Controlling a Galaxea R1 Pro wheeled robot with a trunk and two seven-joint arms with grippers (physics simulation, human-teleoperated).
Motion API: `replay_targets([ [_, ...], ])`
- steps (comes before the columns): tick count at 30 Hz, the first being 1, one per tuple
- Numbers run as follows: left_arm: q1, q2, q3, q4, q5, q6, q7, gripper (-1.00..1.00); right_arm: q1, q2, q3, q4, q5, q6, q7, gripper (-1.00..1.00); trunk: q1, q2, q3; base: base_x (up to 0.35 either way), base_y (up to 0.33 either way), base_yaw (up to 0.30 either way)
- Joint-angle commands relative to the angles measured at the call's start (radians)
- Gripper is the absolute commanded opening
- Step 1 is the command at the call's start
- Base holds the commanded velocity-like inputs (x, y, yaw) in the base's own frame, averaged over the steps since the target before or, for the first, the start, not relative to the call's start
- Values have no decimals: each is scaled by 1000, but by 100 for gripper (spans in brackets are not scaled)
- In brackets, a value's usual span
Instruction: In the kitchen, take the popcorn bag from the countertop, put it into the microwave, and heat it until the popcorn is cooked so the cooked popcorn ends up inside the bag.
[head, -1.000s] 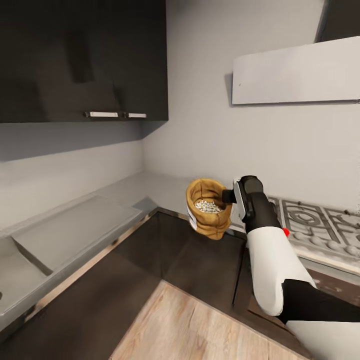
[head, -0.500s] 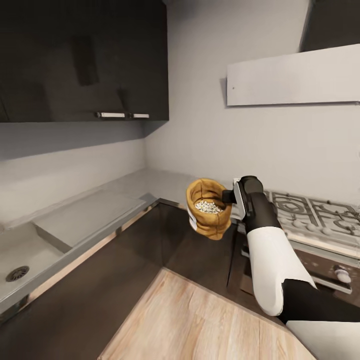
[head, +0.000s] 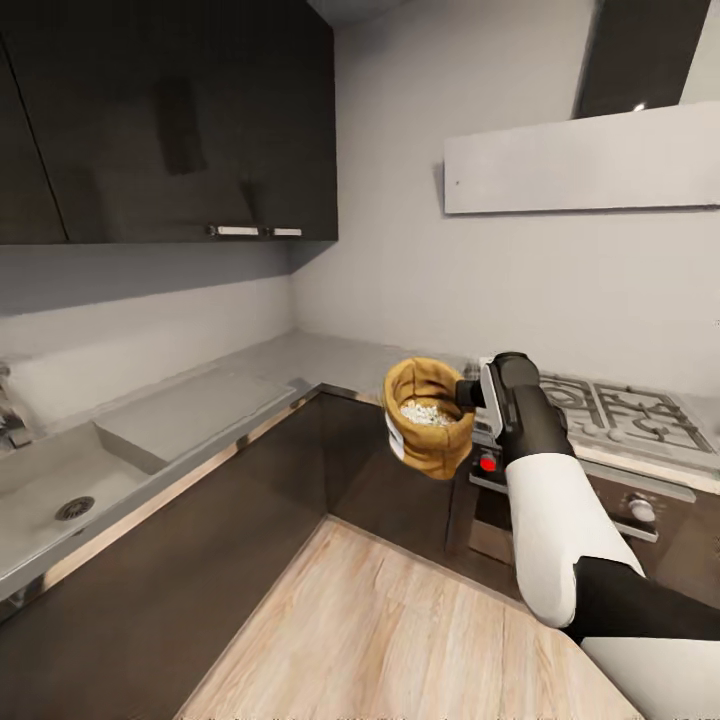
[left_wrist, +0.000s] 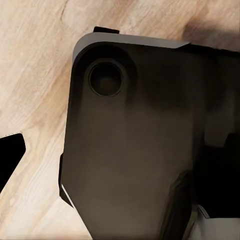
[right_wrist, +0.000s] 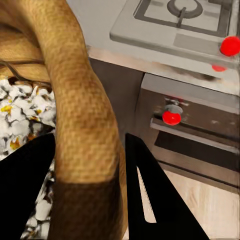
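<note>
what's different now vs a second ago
Mostly the camera: the view has swung, bringing the sink and more of the hob and oven front into sight. The right claw stays clamped on the popcorn bag's rim, carried in the air ahead of the countertop corner. Nothing was let go.

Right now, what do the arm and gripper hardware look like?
Right arm: glossy white forearm shell, dark grey wrist section, black elbow joint. Right gripper: two flat black fingers, one with a pale stripe. Left wrist view: a dark grey rounded housing with a round recess.
</note>
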Motion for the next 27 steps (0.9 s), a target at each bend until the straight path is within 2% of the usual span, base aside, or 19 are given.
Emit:
replay_targets([
  [1, 0, 0, 2, 0, 7, -3, 0, 100, -1, -6, -3, 0, -6, 3, -3, -100, 0, -1, -1, -53, 0, -163],
  [5, -1, 1, 3, 0, 7, -3, 0, 100, 0, -38, -24, 0, -6, 3, -4, -100, 0, -1, 1, -11, 0, -257],
  [7, -1, 1, 3, 0, 7, -2, 0, 100, 0, -62, -45, 0, -6, 3, -4, -100, 0, -1, 2, 0, 0, -282],
  [13, -1, 1, 3, 0, 7, -1, 0, 100, 9, -136, -61, 12, -7, 3, -4, -100, 0, -1, 4, 0, 0, -283],
  [17, -1, 1, 3, -1, 7, -1, 0, 100, 14, -167, -98, 71, -6, 3, -8, -100, 0, -1, 6, 0, 0, -283],
  [20, -1, 1, 3, -1, 7, -1, 0, 100, 14, -186, -110, 101, -6, 3, -11, -100, 0, -1, 7, 0, 0, -283],
  [24, -1, 1, 3, 0, 7, -1, 0, 100, 14, -227, -124, 175, -5, 3, -8, -100, 0, -1, 9, 0, 0, -283],
  [27, -1, 1, 3, 0, 7, -1, 0, 100, 14, -252, -130, 190, -6, 3, -5, -100, 0, -1, 10, 0, 0, -283],
])
